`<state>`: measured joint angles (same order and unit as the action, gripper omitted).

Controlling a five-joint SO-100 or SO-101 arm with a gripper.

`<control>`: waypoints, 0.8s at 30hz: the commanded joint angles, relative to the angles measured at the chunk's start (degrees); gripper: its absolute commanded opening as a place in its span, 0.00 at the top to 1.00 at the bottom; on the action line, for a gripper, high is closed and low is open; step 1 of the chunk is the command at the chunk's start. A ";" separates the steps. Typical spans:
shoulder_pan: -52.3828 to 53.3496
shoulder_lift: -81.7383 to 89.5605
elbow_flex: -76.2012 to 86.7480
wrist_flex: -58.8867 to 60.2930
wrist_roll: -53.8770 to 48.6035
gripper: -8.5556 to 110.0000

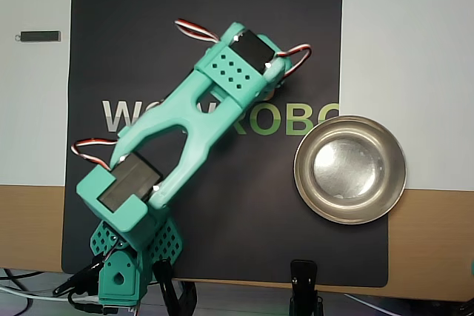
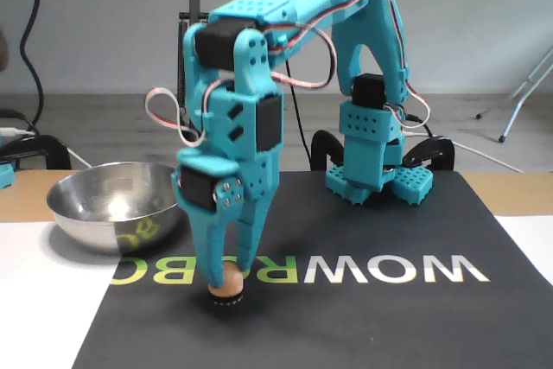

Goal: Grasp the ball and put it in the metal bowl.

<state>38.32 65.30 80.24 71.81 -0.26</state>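
Tool (image 2: pixel 226 281) straddling the ball (image 2: pixel 227 283)
Fingers look clenched on it, though it's hard to tell; metal bowl (image 2: pixel 114 203) is sitting toward the mat's left edge.

In the overhead view the arm (image 1: pixel 200 120) hides the ball and gripper entirely. In the fixed view the fingers (image 2: pixel 218 252) cover the ball's (image 2: pixel 228 281) top, perhaps touching.

**Ball on its stand, bowl empty**

In the fixed view we see the orange-peach ball (image 2: pixel 227 283) resting on a small dark ring on the mat. The shiny metal bowl (image 2: pixel 112 205) sits upright at its ten o'clock, apart.
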 commanded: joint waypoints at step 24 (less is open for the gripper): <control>0.70 3.34 1.76 -0.44 0.00 0.57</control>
<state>39.02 65.83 82.18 71.46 -0.53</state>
